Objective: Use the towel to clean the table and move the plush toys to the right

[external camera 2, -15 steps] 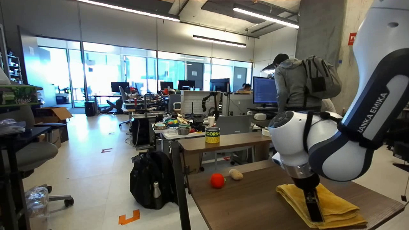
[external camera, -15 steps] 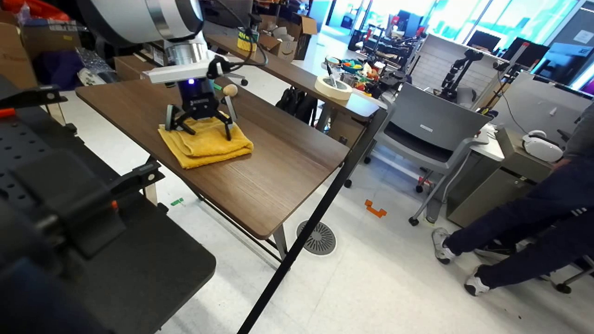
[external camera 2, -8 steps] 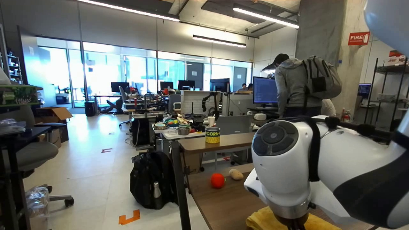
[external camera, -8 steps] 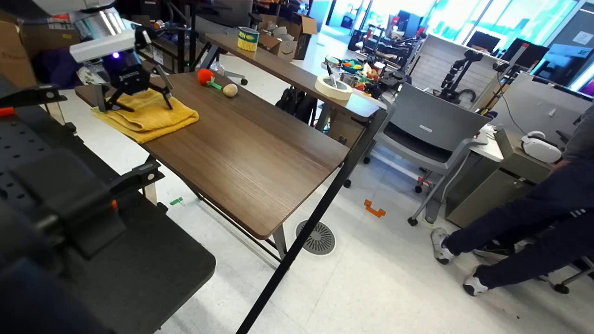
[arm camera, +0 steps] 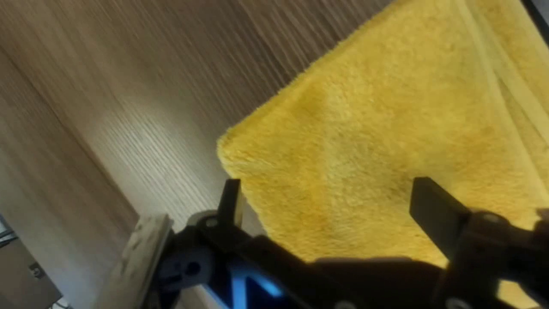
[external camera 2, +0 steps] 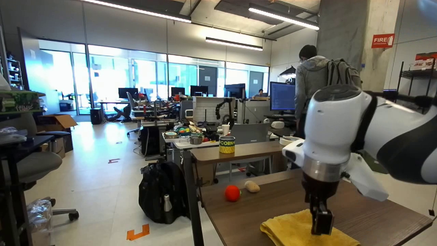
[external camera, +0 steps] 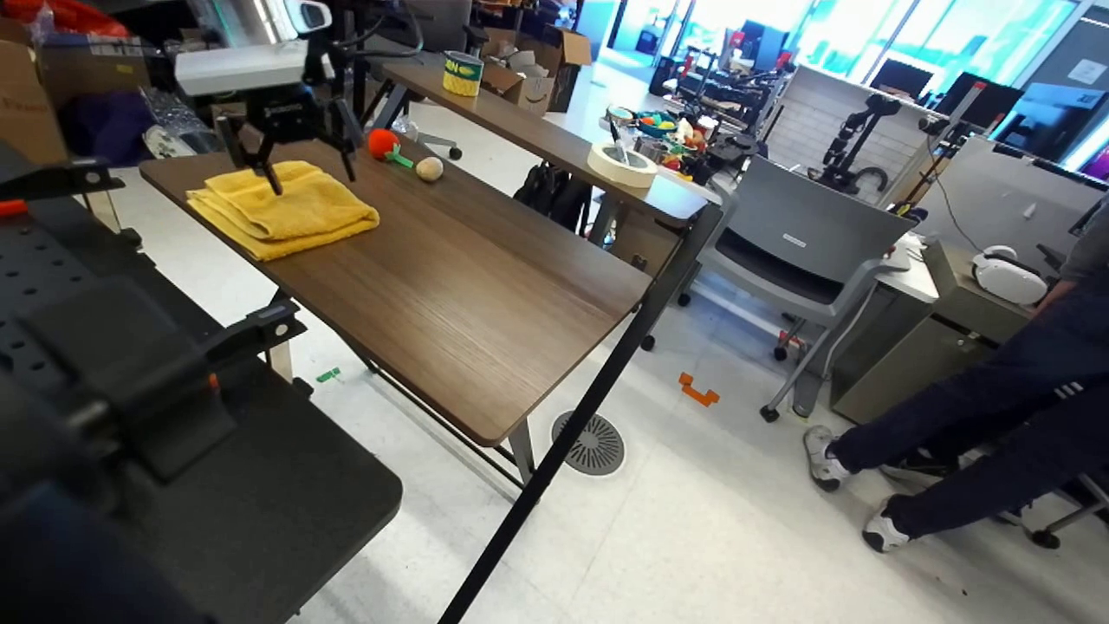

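Note:
The folded yellow towel point(external camera: 299, 217) point(external camera 2: 290, 229) lies flat on the brown table point(external camera: 459, 321) point(external camera 2: 256, 208). Over it hangs my gripper point(external camera: 314, 185) point(external camera 2: 322, 225), raised a little, fingers pointing down. In the wrist view, the gripper point(arm camera: 327, 182) is open: one finger stands past the towel's edge and the other over the cloth point(arm camera: 364, 128), with nothing gripped. Two plush toys sit apart from the towel near the table's shelf side: a red round one with a green stem point(external camera: 384, 144) point(external camera 2: 232, 193) and a tan oval one point(external camera: 429, 169) point(external camera 2: 252, 186).
A narrow raised shelf point(external camera: 537, 130) runs along one long side of the table, bearing a yellow corn can point(external camera: 462, 74) point(external camera 2: 227, 144) and a tape roll point(external camera: 622, 165). A black post point(external camera: 598, 399) slants past the table's end. A dark bench point(external camera: 286, 485) stands close by.
The towel and gripper slid together along the table, leftward in both exterior views. Since then the gripper has lifted off the towel, fingers staying open. The red toy has come into sight.

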`<act>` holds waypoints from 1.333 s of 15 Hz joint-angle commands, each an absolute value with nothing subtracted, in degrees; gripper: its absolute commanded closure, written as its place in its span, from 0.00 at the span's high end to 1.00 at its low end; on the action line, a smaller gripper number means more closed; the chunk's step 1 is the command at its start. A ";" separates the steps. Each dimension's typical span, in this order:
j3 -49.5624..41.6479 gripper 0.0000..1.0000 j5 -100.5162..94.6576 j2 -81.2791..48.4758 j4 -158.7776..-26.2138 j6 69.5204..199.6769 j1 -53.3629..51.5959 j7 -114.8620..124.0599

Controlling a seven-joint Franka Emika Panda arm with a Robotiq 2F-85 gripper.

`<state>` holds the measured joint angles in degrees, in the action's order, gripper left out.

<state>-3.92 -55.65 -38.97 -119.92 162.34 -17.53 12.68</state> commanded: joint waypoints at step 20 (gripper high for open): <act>15.57 1.00 -41.91 -35.65 -136.09 200.41 26.62 4.38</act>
<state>9.36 -41.17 -33.60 -136.65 197.21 20.29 0.18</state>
